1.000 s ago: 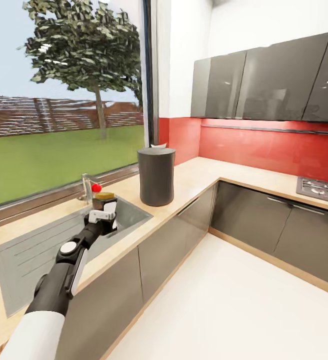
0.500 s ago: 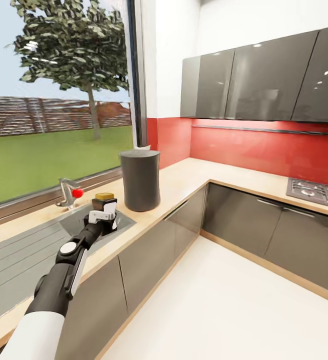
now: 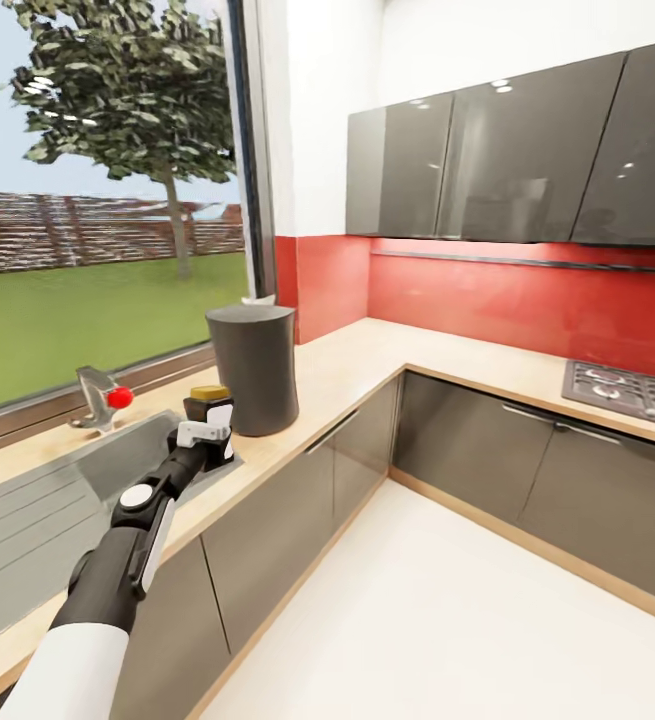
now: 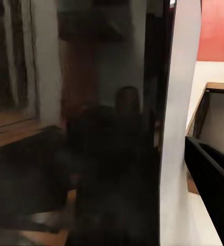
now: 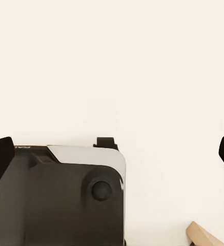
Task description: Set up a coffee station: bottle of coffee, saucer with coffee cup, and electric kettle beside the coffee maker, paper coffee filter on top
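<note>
The left gripper (image 3: 210,425) is clenched on the bottle of coffee (image 3: 208,398), a small dark jar whose yellow-brown lid shows just above the fingers, carried over the edge of the kitchen countertop (image 3: 367,355) beside the sink (image 3: 37,500). The jar looks rigid, light and probably glass, so smooth and breakable; a grip around its body below the lid seems the safest hold. Just beyond it stands the tall grey coffee maker (image 3: 253,368), with something white peeking over its top, and it is the main thing to avoid bumping when setting the jar down. The faucet (image 3: 97,395) stands well apart. The right gripper's (image 5: 112,164) dark fingertips sit wide apart over pale floor, holding nothing.
</note>
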You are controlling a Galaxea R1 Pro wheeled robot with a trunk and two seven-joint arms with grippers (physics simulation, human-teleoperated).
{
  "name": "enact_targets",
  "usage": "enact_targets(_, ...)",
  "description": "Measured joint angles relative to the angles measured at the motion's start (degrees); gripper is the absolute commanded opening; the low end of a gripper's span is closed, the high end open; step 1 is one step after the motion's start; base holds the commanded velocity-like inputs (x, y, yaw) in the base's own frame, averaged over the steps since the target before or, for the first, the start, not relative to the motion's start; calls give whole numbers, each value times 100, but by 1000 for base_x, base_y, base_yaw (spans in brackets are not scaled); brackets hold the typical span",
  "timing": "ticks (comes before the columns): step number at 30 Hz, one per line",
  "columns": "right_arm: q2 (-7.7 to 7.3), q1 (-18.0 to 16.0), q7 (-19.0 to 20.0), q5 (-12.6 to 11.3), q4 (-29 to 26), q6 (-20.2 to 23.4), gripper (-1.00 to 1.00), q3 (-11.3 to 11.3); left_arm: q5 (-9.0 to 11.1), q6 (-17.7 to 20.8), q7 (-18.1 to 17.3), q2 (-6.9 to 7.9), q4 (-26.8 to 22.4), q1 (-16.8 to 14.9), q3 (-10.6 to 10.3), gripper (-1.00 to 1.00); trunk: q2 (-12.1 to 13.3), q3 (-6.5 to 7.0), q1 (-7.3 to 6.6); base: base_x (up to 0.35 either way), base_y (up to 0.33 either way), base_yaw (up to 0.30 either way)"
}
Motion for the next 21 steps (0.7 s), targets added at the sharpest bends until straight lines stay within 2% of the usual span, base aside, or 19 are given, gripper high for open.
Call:
enact_targets(3,0,0,0,0,-2,0,100,0,-3,-16,-1,0,-1,70,-1,-100,1,-1,0,14,-7,-225)
enact_targets(7,3,0,0,0,0,0,100,0,2,-755,-1,0,61,211,7,-100,0,-1,0,2,-1,-68)
enact_targets(9,2,-1,0,0,0,0,100,0,-4,-897,-2,0,153,238,8,-100,1,-1,0,0,0,-8)
enact_targets(17,3,-1,0,0,3,0,100,0,-2,-982,-5,14,253,510,18,-100,0,-1,0,1,0,-1)
enact_targets(21,4,-1,0,4,17,0,100,21,-15,-984,-5,20,264,570,47,-100,0,-1,-1,110,0,0)
